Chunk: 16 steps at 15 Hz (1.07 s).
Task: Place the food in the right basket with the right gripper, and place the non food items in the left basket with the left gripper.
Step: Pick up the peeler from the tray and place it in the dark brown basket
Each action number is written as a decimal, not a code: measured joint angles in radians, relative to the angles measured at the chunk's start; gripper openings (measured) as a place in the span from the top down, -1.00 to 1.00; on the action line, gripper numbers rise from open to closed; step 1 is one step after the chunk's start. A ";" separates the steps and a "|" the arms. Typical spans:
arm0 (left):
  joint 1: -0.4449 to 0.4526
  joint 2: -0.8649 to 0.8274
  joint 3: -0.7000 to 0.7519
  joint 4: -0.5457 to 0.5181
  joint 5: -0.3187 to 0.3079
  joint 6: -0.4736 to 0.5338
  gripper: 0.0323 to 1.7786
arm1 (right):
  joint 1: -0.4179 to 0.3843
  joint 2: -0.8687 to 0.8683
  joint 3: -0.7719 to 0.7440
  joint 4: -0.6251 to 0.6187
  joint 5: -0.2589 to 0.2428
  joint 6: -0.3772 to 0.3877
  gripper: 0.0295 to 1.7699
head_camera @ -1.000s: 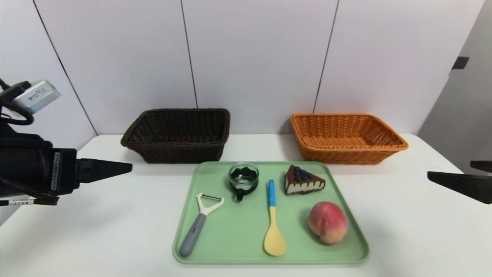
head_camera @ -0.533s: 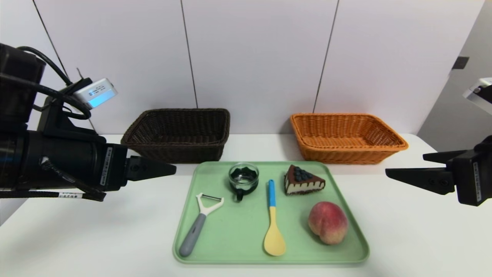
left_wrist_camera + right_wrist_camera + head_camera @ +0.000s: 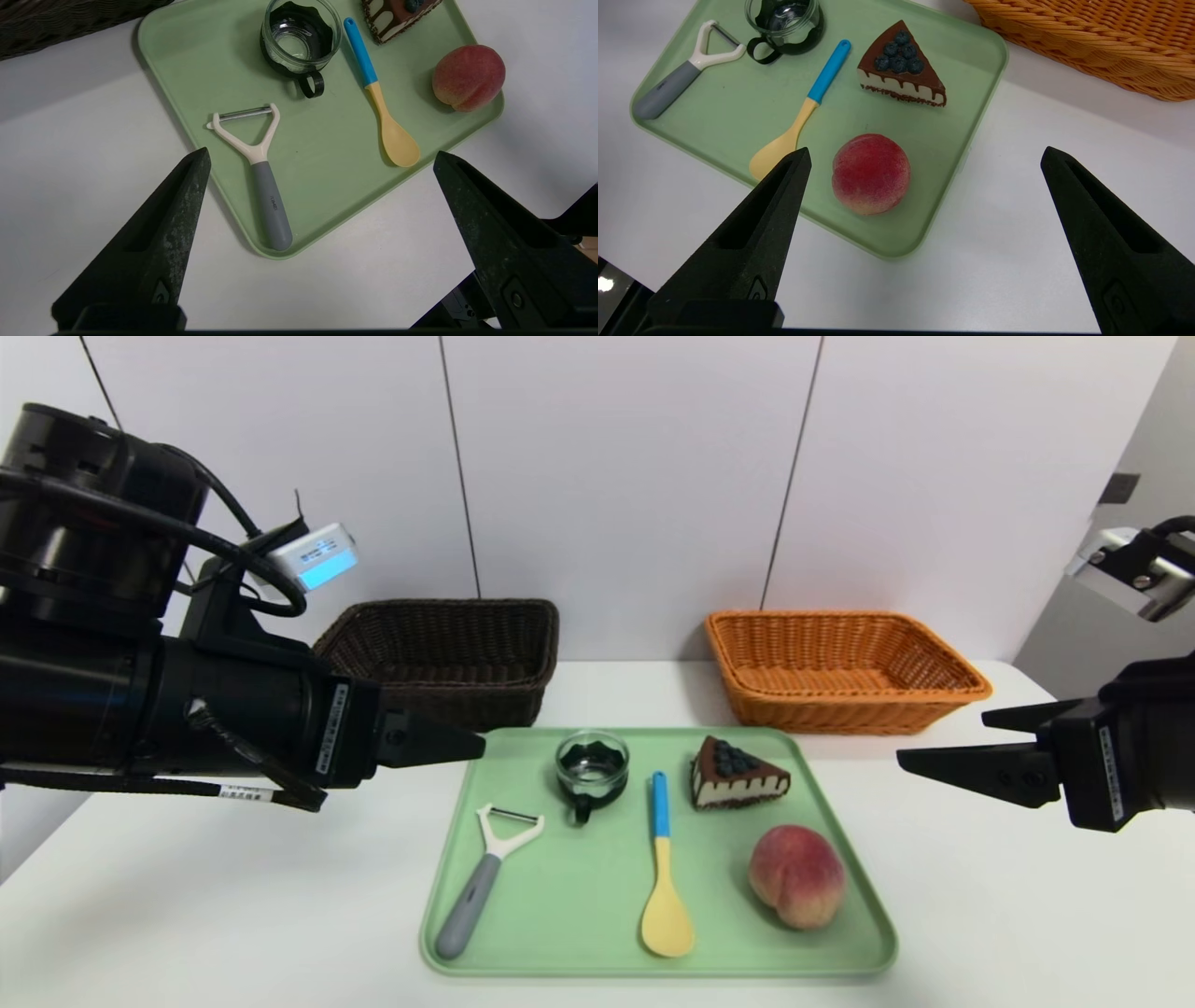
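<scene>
Pale panelled wall (image 3: 625, 476) at the back, then one white table (image 3: 280, 915). Set on it, one green tray (image 3: 560, 896), low-rimmed, carrying all five items. Behind the tray, two woven baskets: dark brown (image 3: 485, 707) on the left, orange (image 3: 840, 714) on the right.

Above the table near the tray's far left corner, left gripper (image 3: 322, 150), spread wide, holding nothing. Out past the tray's right side, right gripper (image 3: 927, 149), likewise wide and holding nothing.

One spoon (image 3: 662, 868), mid-tray: probably light and stiff, thin enough to slip; best pinched across the blue handle. One peeler (image 3: 478, 891), near the left rim: likely light and rigid; best taken by the grey handle, clear of the blade. One peach (image 3: 796, 877), near the right rim: round, apt to roll, perhaps soft or bruisable; best cupped at its widest, squeezed gently. One cake wedge (image 3: 740, 779), behind the peach: maybe fragile if real; best held low across the sides, away from the berries. One glass cup (image 3: 592, 770), far left of centre, upright: smooth, possibly slippery and breakable; best gripped round the black holder.

Counted by kind: two foods for the right, three non-foods for the left.
</scene>
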 joint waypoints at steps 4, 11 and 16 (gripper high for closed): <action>-0.039 0.049 -0.036 -0.001 0.001 -0.022 -0.90 | 0.000 0.008 0.000 -0.012 0.000 0.040 -0.92; -0.063 0.138 -0.059 0.091 0.043 -0.136 -0.90 | -0.001 0.019 0.004 -0.012 -0.003 0.060 -0.92; -0.112 0.196 -0.064 0.220 0.043 -0.153 -0.90 | 0.000 0.024 0.011 -0.011 -0.004 0.062 -0.92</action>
